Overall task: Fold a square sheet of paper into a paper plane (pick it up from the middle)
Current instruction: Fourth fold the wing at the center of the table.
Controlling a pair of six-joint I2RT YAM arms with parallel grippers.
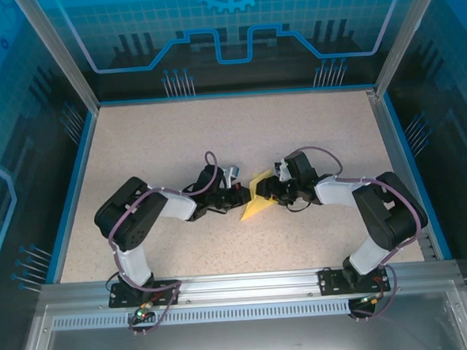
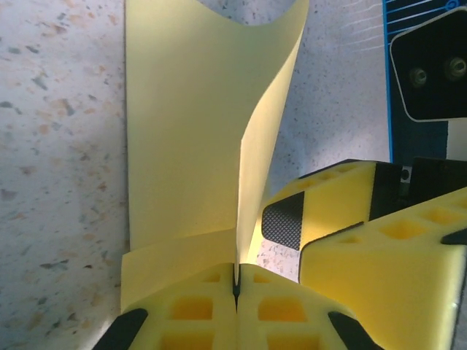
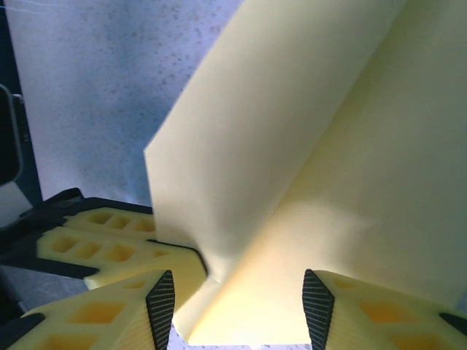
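The square sheet of paper (image 1: 256, 201) is pale yellow, partly folded, and lies mid-table between both grippers with one corner pointing toward the near edge. In the left wrist view one flap of the sheet (image 2: 182, 131) lies flat while another stands up and curls. My left gripper (image 2: 236, 281) is shut on the base of that raised flap, and from above this gripper (image 1: 241, 195) sits at the sheet's left edge. My right gripper (image 3: 239, 310) is open, its ribbed pads on either side of the sheet's (image 3: 306, 146) crease without pinching it. From above the right gripper (image 1: 268, 190) sits at the sheet's right side.
The speckled table (image 1: 176, 139) has a raised blue rim (image 1: 71, 185) on its sides and back. The two grippers are very close, and the right gripper's yellow fingers (image 2: 328, 211) sit just beside the left one's jaws. Metal frame posts stand at the back corners.
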